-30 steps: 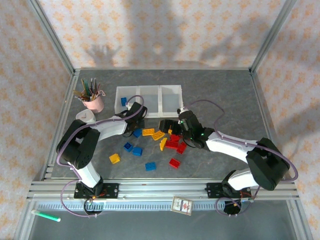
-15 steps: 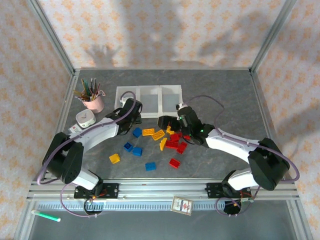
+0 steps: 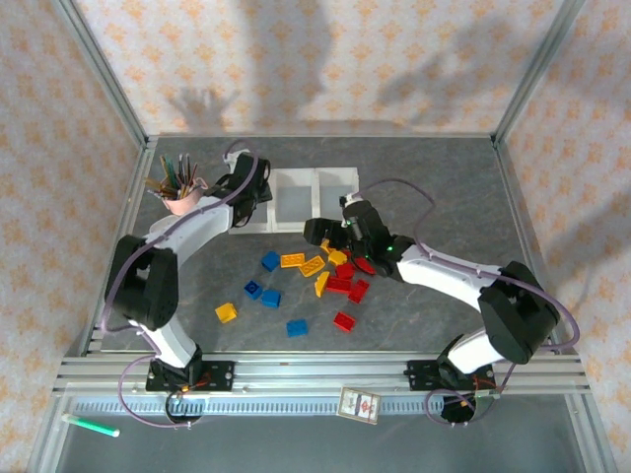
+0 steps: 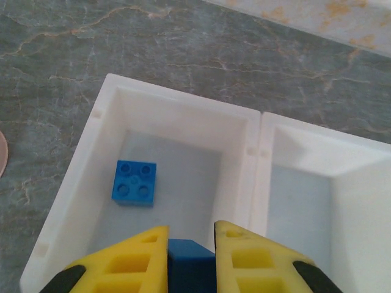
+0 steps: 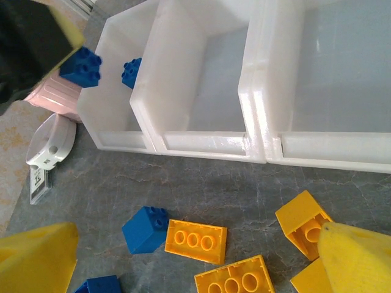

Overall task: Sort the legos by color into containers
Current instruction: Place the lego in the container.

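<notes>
L claw (image 4: 190, 238) clamped tight on a blue lego (image 4: 190, 264), above the left bin (image 4: 110, 91). To drop well: centre it inside the walls, go lower, then release. R claw (image 5: 192, 244) spread wide, holding nothing, over the desk (image 3: 424, 177) pile. Count: 3 bins; blues: 1 binned brick (image 4: 134, 182), 1 held, 4 on desk; yellows approx 6; reds approx 5.

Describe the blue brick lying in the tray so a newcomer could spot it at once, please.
Find the white three-bin tray at the table's far side, then its end bin nearest the pink cup. On its floor lies a square, four-stud blue brick, the only one resting inside; the other blue brick there is clamped in the left pincer.
</notes>
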Robot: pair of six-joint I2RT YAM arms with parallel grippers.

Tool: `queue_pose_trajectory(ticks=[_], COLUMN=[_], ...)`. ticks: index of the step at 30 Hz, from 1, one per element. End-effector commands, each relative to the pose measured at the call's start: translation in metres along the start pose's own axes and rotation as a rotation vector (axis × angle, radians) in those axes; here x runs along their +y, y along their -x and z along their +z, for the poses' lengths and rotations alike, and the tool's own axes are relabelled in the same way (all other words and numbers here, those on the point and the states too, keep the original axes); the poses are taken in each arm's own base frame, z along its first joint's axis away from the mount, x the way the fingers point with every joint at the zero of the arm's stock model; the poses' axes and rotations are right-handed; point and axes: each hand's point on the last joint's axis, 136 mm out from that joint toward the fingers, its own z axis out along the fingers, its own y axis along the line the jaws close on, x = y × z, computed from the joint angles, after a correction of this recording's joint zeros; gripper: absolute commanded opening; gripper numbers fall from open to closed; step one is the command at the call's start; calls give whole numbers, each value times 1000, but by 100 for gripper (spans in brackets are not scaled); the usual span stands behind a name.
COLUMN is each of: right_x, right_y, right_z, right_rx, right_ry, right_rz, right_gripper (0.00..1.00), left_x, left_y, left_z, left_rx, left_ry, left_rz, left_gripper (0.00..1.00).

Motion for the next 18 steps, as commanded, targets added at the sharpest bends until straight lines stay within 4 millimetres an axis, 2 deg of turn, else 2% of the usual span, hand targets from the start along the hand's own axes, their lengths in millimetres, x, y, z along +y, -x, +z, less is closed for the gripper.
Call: queue_pose_trajectory(ticks=[1,3,5,9,14,18], right_x=[16,19,21,22,21,15], right_y=[21,24,26,27,27,19], right_z=[-1,-2,-3,-5,-16,-23], right_rx=[-56,-56,-58,-51,-52,-35], right_ry=[23,25,26,19,13,3], right_rz=[-12,-20,-31,-50,-60,-50], right_gripper=[100,100,100,100,100,100], left_x=[-4,-6,-9,-9,-11,-13], left_y=[14,17,17,17,15,-3], left_z=[16,24,29,30,14,-5], left_rx=[-15,-12,-4,4,29,52], left_ry=[8,9,6,8,-29,-97], left_rz=[4,1,7,11,14,5], left_gripper=[21,23,32,41,46,49])
